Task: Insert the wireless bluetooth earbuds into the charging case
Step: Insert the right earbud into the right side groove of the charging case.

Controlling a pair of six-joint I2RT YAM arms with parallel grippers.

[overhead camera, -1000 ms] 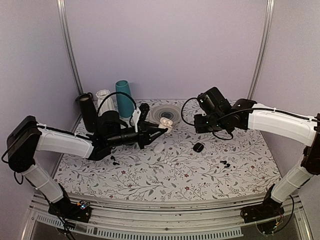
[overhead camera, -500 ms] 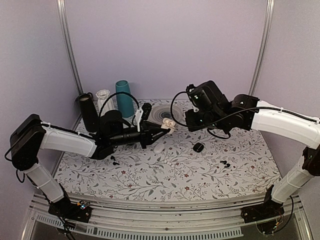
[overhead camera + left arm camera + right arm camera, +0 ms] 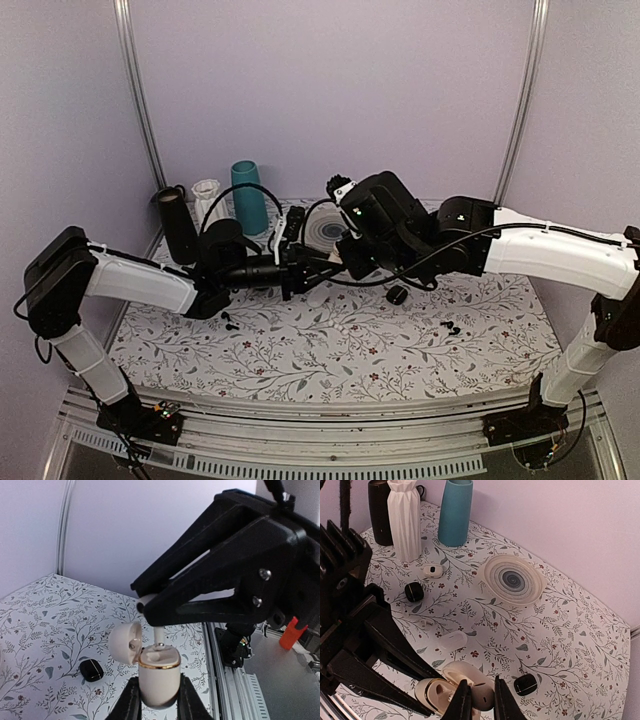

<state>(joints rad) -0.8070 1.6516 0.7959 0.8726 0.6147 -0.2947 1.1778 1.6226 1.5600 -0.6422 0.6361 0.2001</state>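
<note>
Top view, right arm: the right gripper (image 3: 347,258) has swung left across the table (image 3: 300,350) since a second ago. It now meets the left gripper (image 3: 322,266) just in front of the ringed disc (image 3: 318,228).
Top view, left arm: barely shifted. Its load, plain to see half a second ago, is now mostly covered by the right wrist.
Left wrist view, left fingers: clamped on the lower half of the charging case (image 3: 159,677), held upright in the air, its lid (image 3: 125,641) hinged open to the left.
Left wrist view, right fingers: pinched on a white earbud (image 3: 157,636) directly above the case, stem down, tip at the case's mouth. Whether it is seated I cannot tell.
Left wrist view, table: a black case (image 3: 91,670) lies below, left of the held case.
Right wrist view, fingers: close together over the open case, with white showing between them.
Right wrist view, table: a white pebble-shaped object (image 3: 452,640) lies just beyond the case. A teal vase (image 3: 456,512) and a white vase (image 3: 404,520) stand at the back.
</note>
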